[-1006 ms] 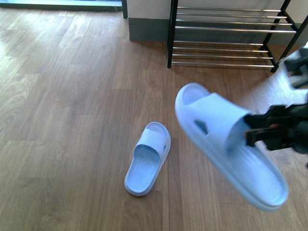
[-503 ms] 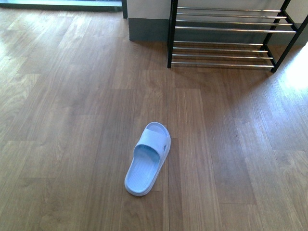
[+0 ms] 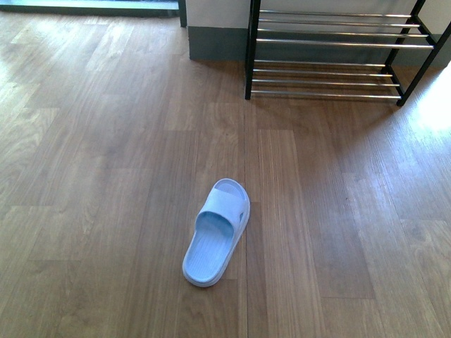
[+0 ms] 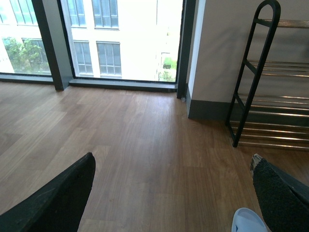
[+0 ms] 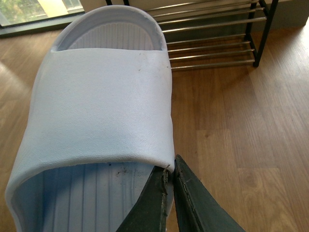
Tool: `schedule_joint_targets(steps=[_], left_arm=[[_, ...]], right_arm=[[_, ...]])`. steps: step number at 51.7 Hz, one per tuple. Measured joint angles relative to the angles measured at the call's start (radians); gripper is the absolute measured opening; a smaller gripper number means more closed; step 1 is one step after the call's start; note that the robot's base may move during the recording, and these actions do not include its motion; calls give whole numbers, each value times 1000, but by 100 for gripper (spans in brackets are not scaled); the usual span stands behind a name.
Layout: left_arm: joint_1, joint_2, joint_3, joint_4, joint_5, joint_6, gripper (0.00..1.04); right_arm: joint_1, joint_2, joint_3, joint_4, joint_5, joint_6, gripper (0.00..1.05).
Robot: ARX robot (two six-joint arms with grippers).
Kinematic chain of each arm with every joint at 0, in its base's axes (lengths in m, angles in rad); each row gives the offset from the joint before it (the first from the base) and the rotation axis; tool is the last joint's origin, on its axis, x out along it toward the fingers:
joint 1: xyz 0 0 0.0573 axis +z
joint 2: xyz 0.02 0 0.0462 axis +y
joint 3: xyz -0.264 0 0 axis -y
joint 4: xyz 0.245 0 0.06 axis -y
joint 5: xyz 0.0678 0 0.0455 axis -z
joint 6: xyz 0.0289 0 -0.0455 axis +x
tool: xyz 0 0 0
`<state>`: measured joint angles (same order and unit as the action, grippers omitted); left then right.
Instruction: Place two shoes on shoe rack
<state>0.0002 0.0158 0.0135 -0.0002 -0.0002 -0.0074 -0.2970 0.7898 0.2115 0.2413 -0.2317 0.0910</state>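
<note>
Right pincer pinches the strap of one pale blue slide; left pincer spread wide; other slide on floor.

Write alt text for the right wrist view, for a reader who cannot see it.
The right gripper is shut on the strap edge of a pale blue slide, which fills most of the picture. Beyond the slide, the shoe rack with silver rods stands on the wooden floor.
</note>
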Motion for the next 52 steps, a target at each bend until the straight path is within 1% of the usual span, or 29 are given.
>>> schedule_joint_targets(steps=[52], left_arm=[[0,0,0,0,0,0,95]], right_arm=[[-3,-2,-2,0,2,0,1]])
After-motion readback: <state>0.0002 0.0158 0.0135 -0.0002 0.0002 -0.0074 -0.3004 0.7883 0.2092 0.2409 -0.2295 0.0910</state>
